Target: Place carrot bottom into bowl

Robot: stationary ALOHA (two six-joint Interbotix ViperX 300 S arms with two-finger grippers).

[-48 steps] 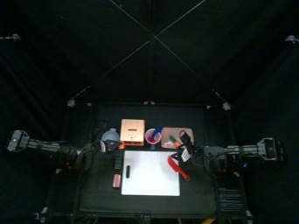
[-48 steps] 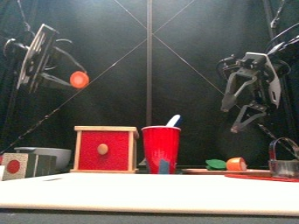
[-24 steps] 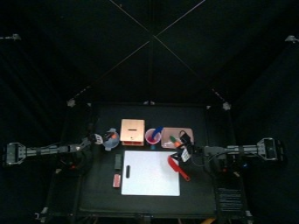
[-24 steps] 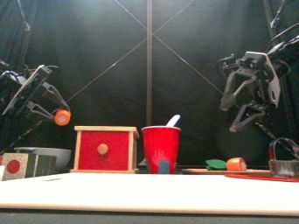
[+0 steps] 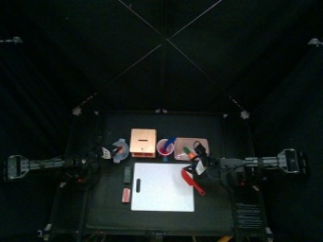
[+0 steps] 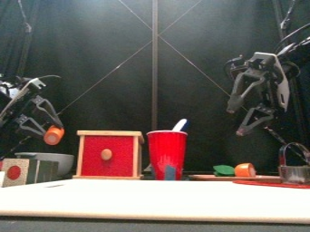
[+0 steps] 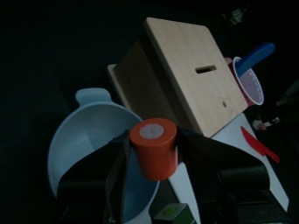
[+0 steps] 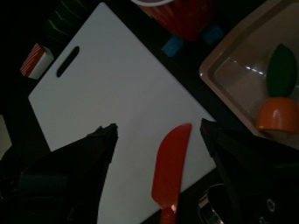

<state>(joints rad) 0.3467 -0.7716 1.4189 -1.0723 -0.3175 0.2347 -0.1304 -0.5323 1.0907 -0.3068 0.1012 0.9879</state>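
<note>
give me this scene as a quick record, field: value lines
left gripper: shut on carrot bottom, above the bowl
carrot bottom height: held in the air, not yet in the bowl
bowl: beside the wooden box, on the table's left side
right gripper: open, holding nothing, raised over the white board and red knife
red cup: upright, middle of the table, utensil standing in it
tray: holds an orange and green toy vegetable

My table (image 5: 108, 222): black, small. On it: white cutting board (image 5: 161, 186), tan wooden box (image 5: 144, 141), red cup (image 6: 168, 154), pale blue bowl (image 7: 87, 140), tray (image 8: 239, 66), red knife (image 8: 170, 166).
</note>
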